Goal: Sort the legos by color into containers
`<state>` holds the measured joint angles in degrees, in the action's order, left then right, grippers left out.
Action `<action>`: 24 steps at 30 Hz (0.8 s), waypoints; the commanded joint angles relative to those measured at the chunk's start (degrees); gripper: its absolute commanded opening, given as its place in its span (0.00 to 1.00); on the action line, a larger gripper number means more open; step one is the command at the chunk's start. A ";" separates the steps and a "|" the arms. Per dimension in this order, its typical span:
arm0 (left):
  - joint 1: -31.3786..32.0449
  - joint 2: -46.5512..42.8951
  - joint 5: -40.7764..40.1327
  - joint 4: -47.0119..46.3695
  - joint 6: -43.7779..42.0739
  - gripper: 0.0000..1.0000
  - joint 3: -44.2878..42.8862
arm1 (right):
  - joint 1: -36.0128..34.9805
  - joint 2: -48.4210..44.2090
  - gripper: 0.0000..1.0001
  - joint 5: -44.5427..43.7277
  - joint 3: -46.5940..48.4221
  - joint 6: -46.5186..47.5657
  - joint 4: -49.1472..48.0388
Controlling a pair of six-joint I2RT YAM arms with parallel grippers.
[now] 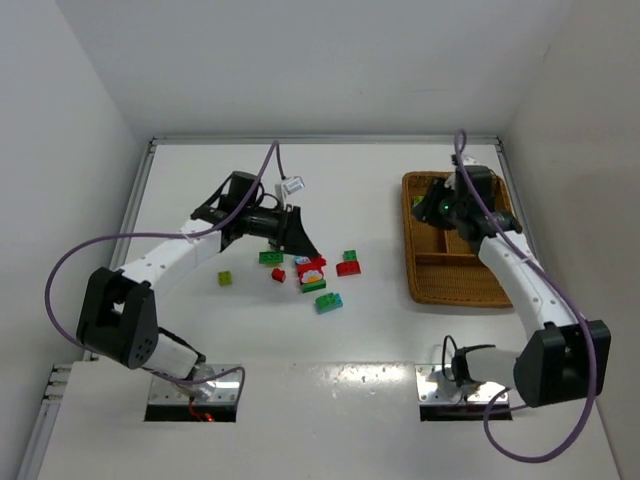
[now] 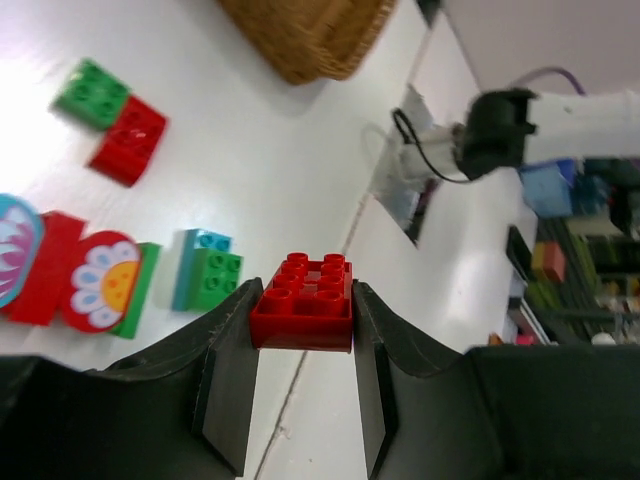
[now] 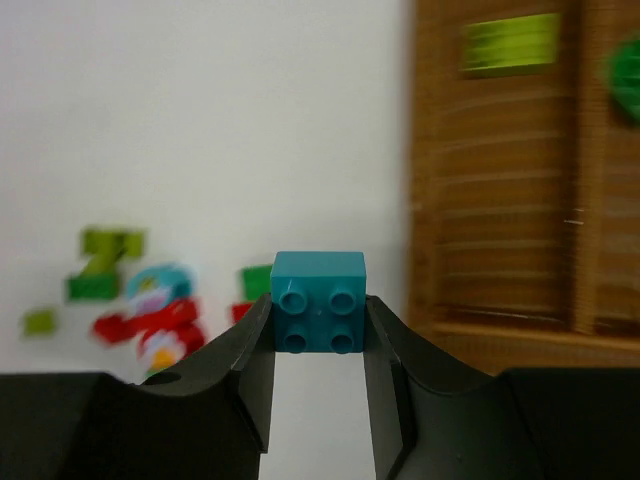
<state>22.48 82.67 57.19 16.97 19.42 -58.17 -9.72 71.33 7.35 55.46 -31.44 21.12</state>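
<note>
My left gripper (image 2: 302, 312) is shut on a red brick (image 2: 302, 300) and holds it above the table, over the loose pile (image 1: 300, 243). My right gripper (image 3: 318, 318) is shut on a teal-blue brick (image 3: 318, 300) and hangs at the left edge of the wicker tray (image 1: 455, 285), seen from above (image 1: 432, 208). On the table lie a lime brick (image 1: 226, 278), a dark green brick (image 1: 270, 257), a small red brick (image 1: 278, 274), the printed stack (image 1: 311, 272), a green and red pair (image 1: 349, 262) and a teal and green pair (image 1: 328, 302). A lime brick (image 3: 510, 42) lies in a tray compartment.
The tray's wooden dividers (image 3: 578, 200) run lengthwise and crosswise, and a dark green piece (image 3: 625, 65) shows at the far right. The tray corner (image 2: 310, 35) shows in the left wrist view. Walls close in the table at the left, back and right.
</note>
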 commanded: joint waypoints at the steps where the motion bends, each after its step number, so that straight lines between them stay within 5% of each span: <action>1: 0.20 0.12 -10.67 2.35 1.50 0.00 -4.05 | 7.13 1.08 0.18 -15.97 0.00 -3.26 1.90; 4: 1.33 0.12 -23.12 9.11 0.79 0.00 -7.38 | 14.45 7.05 0.18 -15.09 2.36 -4.95 1.38; 8: 1.86 -0.41 -28.79 11.50 1.32 0.00 -8.54 | 19.64 11.10 0.18 -18.16 4.73 -6.26 -0.46; 19: 2.48 1.52 -29.85 11.50 1.85 0.00 -9.06 | 26.77 27.01 0.22 -23.61 17.04 -7.58 -1.70; 22: 2.48 2.57 -30.38 12.03 1.85 0.00 -9.77 | 27.29 31.57 0.35 -25.01 21.60 -7.58 -0.39; 24: 3.00 2.58 -30.99 12.03 1.85 0.00 -11.25 | 27.29 33.60 0.55 -25.02 23.54 -7.58 1.19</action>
<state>24.51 85.19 27.42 28.99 20.67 -65.95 17.28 102.59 -15.29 75.09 -38.50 21.28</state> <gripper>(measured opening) 0.436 0.512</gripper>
